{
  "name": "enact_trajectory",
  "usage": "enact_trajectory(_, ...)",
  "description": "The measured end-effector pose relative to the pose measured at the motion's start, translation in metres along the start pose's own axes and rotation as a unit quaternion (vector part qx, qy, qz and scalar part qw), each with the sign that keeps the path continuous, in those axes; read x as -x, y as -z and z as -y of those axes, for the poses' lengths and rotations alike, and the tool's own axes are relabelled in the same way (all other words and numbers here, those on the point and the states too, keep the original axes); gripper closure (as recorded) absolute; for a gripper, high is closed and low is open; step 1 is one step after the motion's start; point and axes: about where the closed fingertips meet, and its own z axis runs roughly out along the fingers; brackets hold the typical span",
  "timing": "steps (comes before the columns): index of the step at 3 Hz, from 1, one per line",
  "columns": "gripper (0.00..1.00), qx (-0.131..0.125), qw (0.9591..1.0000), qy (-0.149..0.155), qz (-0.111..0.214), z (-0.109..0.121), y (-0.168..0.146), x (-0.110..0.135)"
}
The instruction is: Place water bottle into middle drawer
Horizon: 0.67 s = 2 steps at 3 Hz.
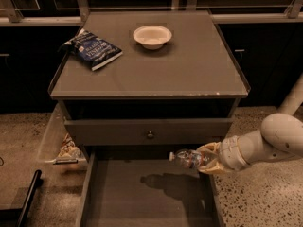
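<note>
1. Cabinet (189, 79): grey and square, with a smooth matt top and a thin raised lip along the left and right edges. Most of the top is bare; both items on it sit toward the far side.
2. Middle drawer (118, 197): pulled out toward the near edge. It is a wide grey box with a flat floor and low thin side walls, open from above. A dark shadow lies on the floor right of centre.
3. Terrazzo floor (265, 202): speckled, lying on both sides of the drawer.
4. Arm (277, 140): rounded pale casing that enters from the right, crossing the drawer's right wall.
5. Drawer front (109, 132): a plain grey panel above the open box, with a small round metal knob (150, 135) at its centre.
6. Side tray (49, 136): pale, hanging left of the cabinet and holding a crumpled snack packet (68, 149).
7. Chip bag (92, 48): blue crinkled foil, lying flat at the far left of the top.
8. Bowl (152, 36): white, round and shallow, at far centre, well apart from the bag.
9. Gripper (205, 159): tan fingers pinch the bottle's base end, just below the drawer front, over the drawer's far right part.
10. Water bottle (187, 158): clear ribbed plastic, lying horizontal with its white cap pointing left, held above the drawer floor.
</note>
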Motion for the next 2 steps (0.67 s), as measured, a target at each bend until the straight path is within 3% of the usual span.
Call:
enact_trajectory(1, 1.00, -0.006, 0.9997, -0.014, 0.020, 0.004, -0.023, -0.002)
enact_trajectory(2, 1.00, -0.008, 0.9984, -0.037, 0.042, 0.014, -0.069, -0.013)
